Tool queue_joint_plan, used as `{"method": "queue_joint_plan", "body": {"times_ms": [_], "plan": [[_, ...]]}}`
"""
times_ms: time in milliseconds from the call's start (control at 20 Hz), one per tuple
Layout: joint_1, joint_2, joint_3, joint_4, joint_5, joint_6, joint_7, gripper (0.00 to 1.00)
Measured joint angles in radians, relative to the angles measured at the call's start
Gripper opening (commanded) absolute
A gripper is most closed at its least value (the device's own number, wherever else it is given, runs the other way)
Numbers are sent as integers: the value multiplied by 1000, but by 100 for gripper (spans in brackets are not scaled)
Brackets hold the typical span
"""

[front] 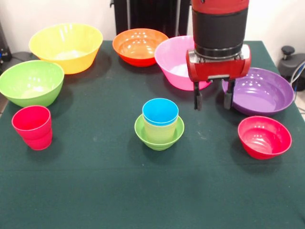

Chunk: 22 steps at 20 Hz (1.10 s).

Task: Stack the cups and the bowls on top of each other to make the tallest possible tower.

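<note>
We see the end effector (213, 100) hanging released and empty above the green table (95, 191), its two fingers spread apart, between the pink bowl (177, 67) and the purple bowl (262, 90). The tower (159, 125) stands mid-table: a blue cup (160, 111) nested in a pale yellow cup (159, 131) inside the small lime-green bowl (159, 141). The red cup (32, 127) sits well apart beside the large green bowl (29, 82); the small red bowl (264, 137) lies near the purple one.
</note>
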Motion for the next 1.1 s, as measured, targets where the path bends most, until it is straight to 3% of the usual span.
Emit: {"method": "queue_joint_plan", "body": {"times_ms": [1100], "plan": [[6, 190, 44, -62, -1, 0, 0, 100]]}}
